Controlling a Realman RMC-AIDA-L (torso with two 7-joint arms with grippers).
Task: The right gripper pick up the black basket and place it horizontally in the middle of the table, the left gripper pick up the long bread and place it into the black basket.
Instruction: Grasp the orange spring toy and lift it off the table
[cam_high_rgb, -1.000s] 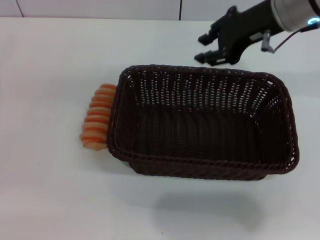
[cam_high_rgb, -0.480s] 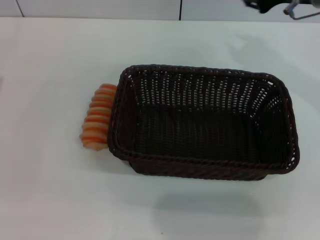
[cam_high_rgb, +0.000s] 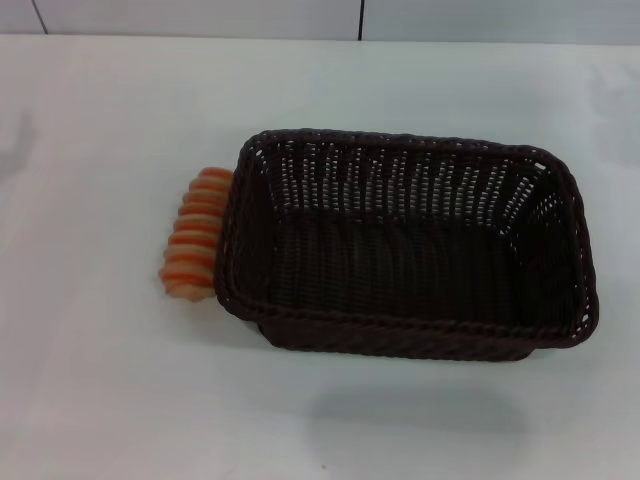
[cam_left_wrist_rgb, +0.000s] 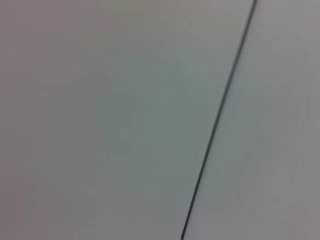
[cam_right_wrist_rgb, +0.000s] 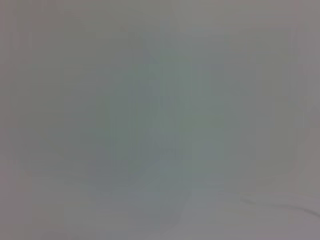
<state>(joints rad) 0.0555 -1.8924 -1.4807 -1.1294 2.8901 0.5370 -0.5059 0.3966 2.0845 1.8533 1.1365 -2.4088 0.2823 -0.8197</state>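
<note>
- Since a second ago, our right end effector has left the head view entirely: it hung open beyond the far rim of the black basket (cam_high_rgb: 405, 245), then slid off past the far right corner, and now we see neither end effector anywhere.
- Both wrist views show only a blank pale surface, one crossed by a thin dark seam, so we cannot say whether either end effector is open or closed, and we have nothing to place things against except where the right one last hung.
- From that spot, the basket lies just on our side, long axis running across the tabletop (cam_high_rgb: 110, 110), upright and empty, roughly mid-table though a little toward our right.
- We judge the first half done: the basket rests flat and crosswise, with nothing holding it.
- Beyond the basket's left end wall, farther from where the right end effector was, lies the long bread (cam_high_rgb: 194, 232), ridged side up, touching or nearly touching the weave and partly tucked under the rim.
- Left to do, as we read it: our left end effector must come in, take the bread and set it inside the basket. That approach has not visibly begun.
- Because the loaf sits so tight against the wall, the grasp may nudge the basket.
</note>
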